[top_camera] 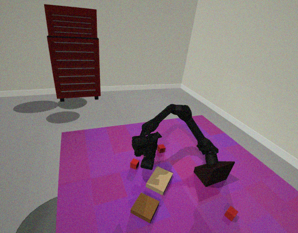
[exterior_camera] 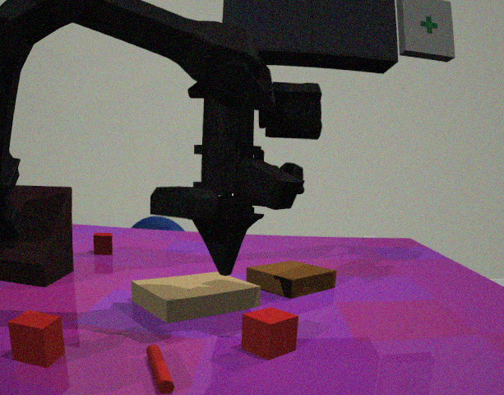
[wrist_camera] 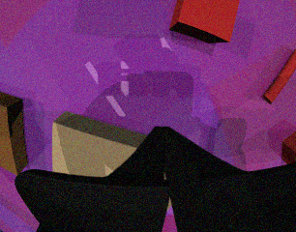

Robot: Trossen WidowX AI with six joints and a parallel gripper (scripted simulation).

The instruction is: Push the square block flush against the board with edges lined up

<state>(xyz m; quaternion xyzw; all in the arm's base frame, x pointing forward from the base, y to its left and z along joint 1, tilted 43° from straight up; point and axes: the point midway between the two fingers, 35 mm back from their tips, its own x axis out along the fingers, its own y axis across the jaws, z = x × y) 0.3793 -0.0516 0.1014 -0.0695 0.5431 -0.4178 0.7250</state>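
The pale, longer board lies flat on the mat. The brown square block lies flat beside one end of it, with a narrow strip of mat between them. The facing sides look roughly parallel. My gripper is shut and empty, pointing down, with its tips raised above the level of the board's top, near the long side away from the arm's base. The fingers hide part of the board in the wrist view.
One red cube and another red cube stand beyond the board. A red rod lies near them. A third red cube stands on the block's side of the arm's base.
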